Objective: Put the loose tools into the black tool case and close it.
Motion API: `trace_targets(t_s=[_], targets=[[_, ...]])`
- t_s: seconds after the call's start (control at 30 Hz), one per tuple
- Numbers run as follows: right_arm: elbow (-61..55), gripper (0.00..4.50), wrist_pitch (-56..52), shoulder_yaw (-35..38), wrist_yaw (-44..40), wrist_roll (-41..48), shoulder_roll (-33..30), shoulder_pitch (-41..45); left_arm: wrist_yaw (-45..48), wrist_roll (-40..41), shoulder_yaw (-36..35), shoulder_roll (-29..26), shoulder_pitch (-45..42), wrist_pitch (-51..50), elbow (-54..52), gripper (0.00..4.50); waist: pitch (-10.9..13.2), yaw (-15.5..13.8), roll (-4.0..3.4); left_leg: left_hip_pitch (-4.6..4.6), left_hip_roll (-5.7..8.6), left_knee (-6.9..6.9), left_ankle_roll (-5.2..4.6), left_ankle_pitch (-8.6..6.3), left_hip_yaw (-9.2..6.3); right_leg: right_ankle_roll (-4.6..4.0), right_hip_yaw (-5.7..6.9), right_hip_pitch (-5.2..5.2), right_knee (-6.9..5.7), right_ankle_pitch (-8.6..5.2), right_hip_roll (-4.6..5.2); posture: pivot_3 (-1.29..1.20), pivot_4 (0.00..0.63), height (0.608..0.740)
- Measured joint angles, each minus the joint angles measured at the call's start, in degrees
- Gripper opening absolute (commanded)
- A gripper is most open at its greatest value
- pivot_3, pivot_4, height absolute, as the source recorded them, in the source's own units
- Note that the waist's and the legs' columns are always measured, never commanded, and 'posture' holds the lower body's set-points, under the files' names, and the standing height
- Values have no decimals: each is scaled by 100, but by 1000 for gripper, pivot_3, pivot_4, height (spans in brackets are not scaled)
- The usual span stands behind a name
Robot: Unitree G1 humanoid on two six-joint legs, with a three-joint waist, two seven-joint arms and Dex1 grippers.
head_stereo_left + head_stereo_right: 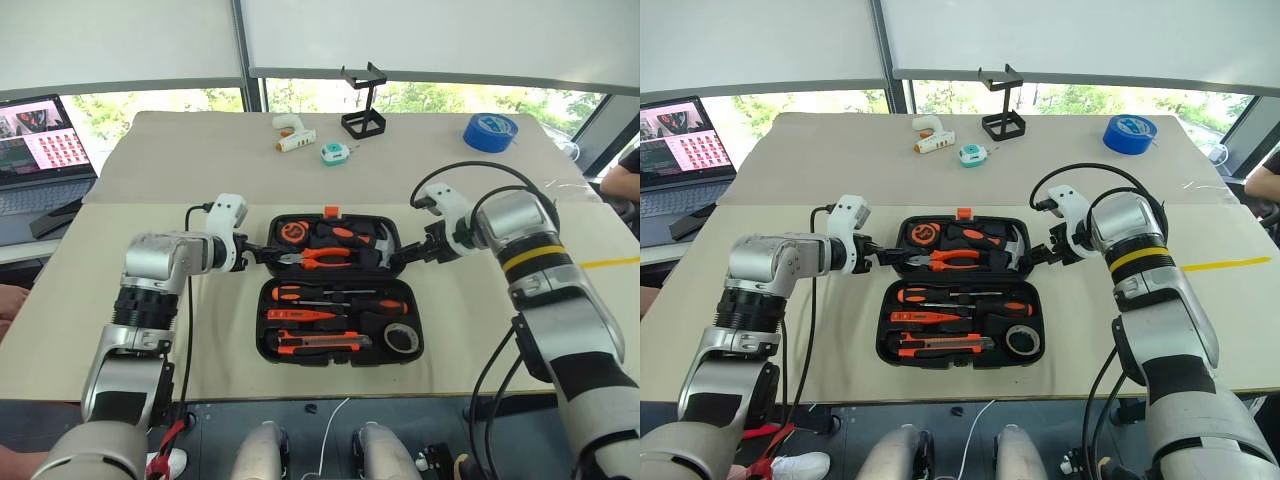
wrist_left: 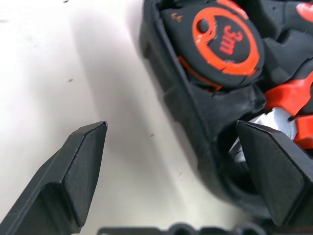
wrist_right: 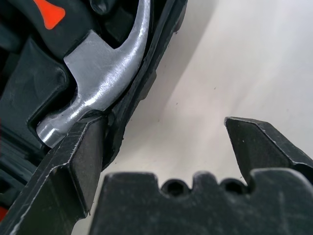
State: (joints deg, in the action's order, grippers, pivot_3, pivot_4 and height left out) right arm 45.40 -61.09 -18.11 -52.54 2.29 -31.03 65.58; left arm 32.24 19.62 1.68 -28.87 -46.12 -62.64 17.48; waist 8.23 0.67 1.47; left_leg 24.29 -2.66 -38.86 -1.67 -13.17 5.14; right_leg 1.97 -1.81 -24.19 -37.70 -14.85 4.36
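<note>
The black tool case [image 1: 340, 290] lay open near the front edge of the table [image 1: 150, 180], its orange latch [image 1: 331, 211] on the far rim. All the loose tools sat in the near half's moulded slots: two black-and-orange screwdrivers [image 1: 340, 298], a slim orange screwdriver [image 1: 300, 315], the utility knife [image 1: 318, 344] and the small dark tape roll [image 1: 402, 338]. The far half held pliers [image 1: 318, 258], a hammer [image 3: 105, 73] and a tape measure [image 2: 222, 41].

Loading therefore looked finished, and the step in hand appeared to be closing. The left gripper [image 1: 250, 256] was at the left end of the far half, the right gripper [image 1: 412, 255] at its right end. Both stood wide open and held nothing. In each wrist view one finger reached over the case's side wall and the other hung over bare table, so each straddled the wall.

The next move would likely call for both grippers to pinch that wall together, then swing the far half up and over toward the robot evenly, so the hinge did not twist and the seated tools did not spill, then press the latch home.

The tape measure read "3m". Beyond the case lay a blue tape roll [image 1: 490, 131], a teal tape measure [image 1: 334, 152] and a black wire stand [image 1: 364, 103]; their markings were too small to read.
</note>
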Motion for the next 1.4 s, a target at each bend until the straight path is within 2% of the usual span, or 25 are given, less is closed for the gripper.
trace_targets(t_s=[0.07, 0.2, 0.27, 0.3, 0.33, 0.4, 0.43, 0.53, 0.63, 0.77, 0.87, 1.0, 1.07, 1.17, 1.27, 1.33, 1.4], targets=[[125, 3723, -106, 77, 60, -8, 119, 40, 24, 2, 13, 37, 0, 18, 36, 3487, -11, 6, 7, -7, -1, 1, 0, 0, 0, 0, 0, 6, 0, 0, -1, 0, 150, 740], [264, 2363, -166, 183, 139, 1, 294, 61, -20, 11, -80, 247, 23, 18, 131, 1983, -33, 10, 26, -46, -3, 0, 1, 1, 3, -1, 2, 48, 0, 0, -3, 0, 150, 740], [317, 1618, -182, 307, 179, 29, 365, 60, -47, 62, -220, 380, 78, -2, 138, 1128, -33, 13, 26, -99, -3, 6, 0, 0, 1, -1, 3, 101, 11, 0, -2, 0, 150, 740], [346, 1406, -184, 355, 199, 59, 385, 59, -60, 98, -291, 425, 107, -5, 150, 933, -33, 12, 26, -109, -4, 7, 0, -1, -3, -1, 5, 110, 12, 0, -1, 0, 150, 740], [366, 994, -184, 466, 240, 93, 407, 52, -96, 147, -431, 477, 123, -25, 182, 459, -33, 11, 27, -109, -4, 7, 0, -1, -7, -1, 5, 111, 12, 0, -1, 0, 150, 740], [352, 319, -94, 675, 316, 139, 434, -6, -163, 249, -678, 544, 163, -36, 228, 0, -33, 13, 27, -111, -4, 4, 0, 0, -10, -2, 5, 112, 7, 0, 0, 0, 150, 740], [222, 37, 11, 807, 310, 186, 406, -117, -198, 318, -846, 591, 224, -21, 232, 0, -35, 19, 30, -113, -4, 5, 1, 0, -11, -3, 4, 113, 7, 1, -1, 0, 150, 740], [-266, 7, 337, 951, 221, 319, 308, -494, -187, 483, -1096, 621, 425, 80, 123, 0, -35, 33, 30, -108, -6, 7, 1, 0, -12, -3, 2, 106, 6, 1, 0, 0, 150, 740], [-1418, 7, 1213, 1092, 146, 421, 153, -1320, 17, 661, -1280, 632, 930, 599, -333, 0, -30, 44, 26, -85, -6, 23, 4, -1, -12, -2, 0, 83, 16, 1, 0, 0, 150, 740], [-2685, 7, 2367, 1401, 211, 550, -7, -2293, 425, 804, -1423, 648, 1674, 1625, -961, 0, -23, 42, 26, 9, -6, 20, 21, 8, -3, -2, -14, -22, -4, 3, 2, 0, 150, 740], [-3336, 7, 3180, 1615, 366, 571, -47, -2873, 645, 841, -1448, 680, 2105, 2365, -1380, 0, -11, 19, 26, 15, -7, 22, 20, 7, -2, -3, -11, -25, 10, 3, 2, 0, 150, 740], [-3918, 7, 5259, 1665, 518, 312, -351, -3814, 990, 875, -1445, 647, 2706, 3167, -1930, 0, -3, -4, 25, 17, -5, 22, 1, -4, 5, -1, -11, -16, 34, 2, 5, 0, 150, 740], [-4091, 7, 6639, 1670, 744, 62, -506, -4410, 1223, 833, -1436, 654, 3176, 3862, -2204, 0, -3, -6, 24, 15, -8, 26, -9, -11, 5, 1, -8, -5, 57, 3, 6, 0, 150, 740], [-3904, 7, 8721, 1629, 1199, -589, -785, -5095, 1883, 436, -1361, 449, 3943, 5256, -2420, 0, -3, 5, 24, 13, -9, 27, -11, -13, 24, 2, -16, -5, 68, 2, 7, 0, 150, 740], [-3442, 7, 10128, 1615, 1841, -1306, -949, -5291, 2111, 66, -1284, 401, 4299, 6351, -2356, 0, -2, 8, 25, -11, -10, 26, -16, -16, 34, 2, -22, 15, 66, 3, 7, 0, 150, 740], [-3122, 824, 10700, 1574, 2130, -1537, -989, -5312, 2181, -38, -1253, 406, 4450, 6868, -2248, 779, -3, 10, 25, -22, -13, 24, -17, -16, 35, 1, -23, 25, 64, 4, 4, 0, 150, 740], [-2667, 1352, 11122, 1530, 2201, -1726, -1233, -5417, 2344, -131, -1261, 291, 4697, 7373, -2075, 1364, -2, 11, 27, -53, -15, 25, -24, -21, 38, 0, -23, 59, 69, 2, 4, 0, 150, 740]])
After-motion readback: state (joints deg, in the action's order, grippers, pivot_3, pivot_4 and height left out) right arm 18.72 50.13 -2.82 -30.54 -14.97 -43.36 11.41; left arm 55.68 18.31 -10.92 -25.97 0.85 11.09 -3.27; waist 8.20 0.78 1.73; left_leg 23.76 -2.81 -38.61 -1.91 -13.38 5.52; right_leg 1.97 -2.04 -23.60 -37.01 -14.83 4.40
